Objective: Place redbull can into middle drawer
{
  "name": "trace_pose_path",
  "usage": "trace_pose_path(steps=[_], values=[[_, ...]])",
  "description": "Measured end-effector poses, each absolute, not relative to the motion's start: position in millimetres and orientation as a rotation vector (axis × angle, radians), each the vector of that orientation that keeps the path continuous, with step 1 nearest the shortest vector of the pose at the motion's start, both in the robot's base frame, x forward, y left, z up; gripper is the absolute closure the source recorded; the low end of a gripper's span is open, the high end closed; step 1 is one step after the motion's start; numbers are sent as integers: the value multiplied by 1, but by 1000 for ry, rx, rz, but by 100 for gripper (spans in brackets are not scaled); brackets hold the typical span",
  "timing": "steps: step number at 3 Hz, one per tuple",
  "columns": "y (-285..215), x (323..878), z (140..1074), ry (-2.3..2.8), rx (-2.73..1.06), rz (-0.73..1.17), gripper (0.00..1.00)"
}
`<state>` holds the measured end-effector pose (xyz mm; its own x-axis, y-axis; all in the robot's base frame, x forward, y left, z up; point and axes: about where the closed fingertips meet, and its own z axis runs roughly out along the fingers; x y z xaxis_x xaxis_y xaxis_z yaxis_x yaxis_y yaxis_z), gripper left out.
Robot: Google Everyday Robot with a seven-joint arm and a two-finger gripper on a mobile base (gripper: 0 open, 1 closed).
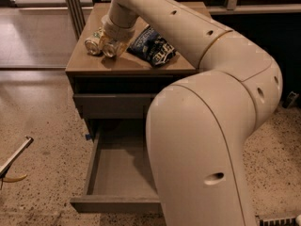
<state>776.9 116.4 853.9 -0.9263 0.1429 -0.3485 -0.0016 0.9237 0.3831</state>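
Observation:
My gripper (113, 45) is down on the left part of the cabinet top (141, 62), right beside a green-and-white can (93, 44) that lies on its side. A second pale rounded shape sits right at the gripper; I cannot tell whether it is the redbull can, which is otherwise hidden by the wrist. The middle drawer (117, 171) is pulled open low at the front, and its flat bottom is bare. My arm covers its right side.
A dark blue snack bag (153, 48) lies on the cabinet top just right of the gripper. A closed drawer front (110, 105) sits above the open drawer. A thin rod (14, 157) lies on the speckled floor at left. My large arm link (202, 149) fills the right foreground.

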Motion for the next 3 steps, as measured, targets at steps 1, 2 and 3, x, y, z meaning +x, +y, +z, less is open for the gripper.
trace_pose_path(steps=[1, 2, 3], values=[[106, 766, 868, 2681, 109, 547, 100], [86, 741, 883, 2643, 123, 556, 100], [62, 706, 894, 2613, 130, 566, 100]])
